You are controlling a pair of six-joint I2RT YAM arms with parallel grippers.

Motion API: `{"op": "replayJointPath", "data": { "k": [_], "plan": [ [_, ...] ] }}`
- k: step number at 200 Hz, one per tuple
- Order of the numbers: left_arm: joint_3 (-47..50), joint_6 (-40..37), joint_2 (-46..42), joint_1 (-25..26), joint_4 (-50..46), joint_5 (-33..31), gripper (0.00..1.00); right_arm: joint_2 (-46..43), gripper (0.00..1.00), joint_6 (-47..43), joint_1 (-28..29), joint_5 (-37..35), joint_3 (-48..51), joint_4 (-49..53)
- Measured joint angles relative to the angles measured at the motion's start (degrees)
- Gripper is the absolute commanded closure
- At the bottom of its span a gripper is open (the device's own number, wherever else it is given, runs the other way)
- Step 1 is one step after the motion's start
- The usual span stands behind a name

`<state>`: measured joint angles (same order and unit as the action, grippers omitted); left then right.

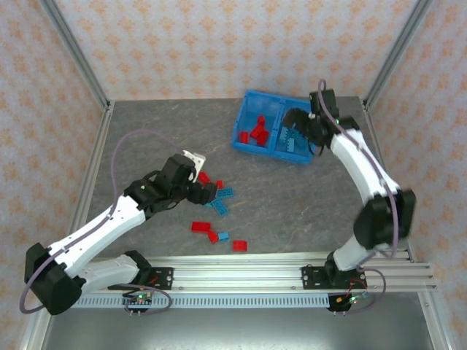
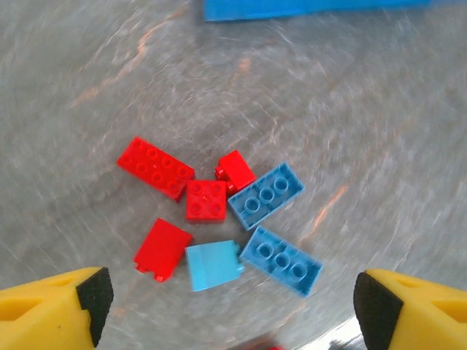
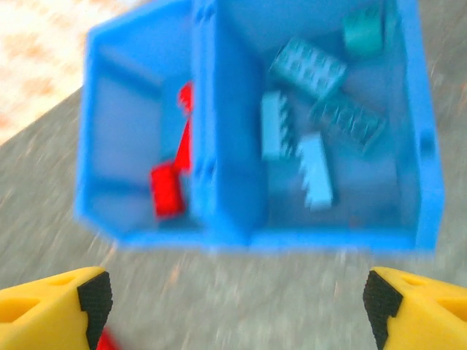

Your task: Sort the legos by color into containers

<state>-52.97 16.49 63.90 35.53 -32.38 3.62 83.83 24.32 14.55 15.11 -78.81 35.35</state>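
Metal rail (image 1: 292,271), mottled table (image 1: 306,197), legos (image 1: 199,227), wallpaper (image 1: 219,44)

table (image 1: 292,197): grey, marbled | walls (image 1: 219,44): beige patterned paper | rail (image 1: 241,277): silver, along near edge | corner posts (image 1: 75,49): silver

Left arm (image 1: 95,230) bent, reaching inward — left gripper (image 2: 232,302) jaws wide apart. Right arm (image 1: 361,164) stretched far forward — right gripper (image 3: 233,299) likewise spread.

Nothing legible anywhere: no text, label, brand, number or sign. Studs on the legos (image 2: 266,195) too small and blurred to give up any mark; walls of the containers (image 3: 328,239) blurred too.
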Motion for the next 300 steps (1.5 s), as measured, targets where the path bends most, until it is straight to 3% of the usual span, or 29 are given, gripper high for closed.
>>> {"op": "replayJointPath", "data": {
  "k": [28,47,71,103,127,151,212,262,300],
  "plan": [
    [0.5,21.7,3.6,1.7,-0.1,-1.8,0.17,-21.8,0.05,-0.4,9.4,5.7,15.9,-1.9],
    [1.7,33.5,6.5,6.0,-0.1,-4.4,0.18,-30.4,0.05,-0.3,13.3,9.6,22.8,-1.5],
    [-0.1,44.1,14.0,11.2,-2.4,-7.0,0.18,-34.6,0.05,0.4,18.6,12.3,28.9,1.2],
    [-4.0,51.0,25.2,12.1,-3.9,-8.6,0.21,-35.5,0.05,1.4,22.0,13.1,33.6,5.4],
    [-4.0,52.9,28.9,12.1,-3.3,-8.9,0.23,-36.3,0.05,1.4,22.1,12.5,33.6,6.6],
    [-5.1,53.1,32.0,12.1,-2.7,-9.1,0.32,-36.3,0.04,1.4,22.1,11.4,33.6,6.8],
    [-5.5,54.5,35.8,12.1,-0.2,-8.8,0.74,-36.1,0.04,2.0,22.1,8.9,33.6,7.7],
    [-7.6,50.8,32.8,12.3,0.5,-6.6,0.75,-40.0,0.04,4.2,22.1,8.7,33.4,8.5],
    [-28.0,41.6,33.4,14.0,-1.0,-7.8,0.75,-46.4,0.04,6.9,22.1,2.8,32.0,8.9]
  ]
}}
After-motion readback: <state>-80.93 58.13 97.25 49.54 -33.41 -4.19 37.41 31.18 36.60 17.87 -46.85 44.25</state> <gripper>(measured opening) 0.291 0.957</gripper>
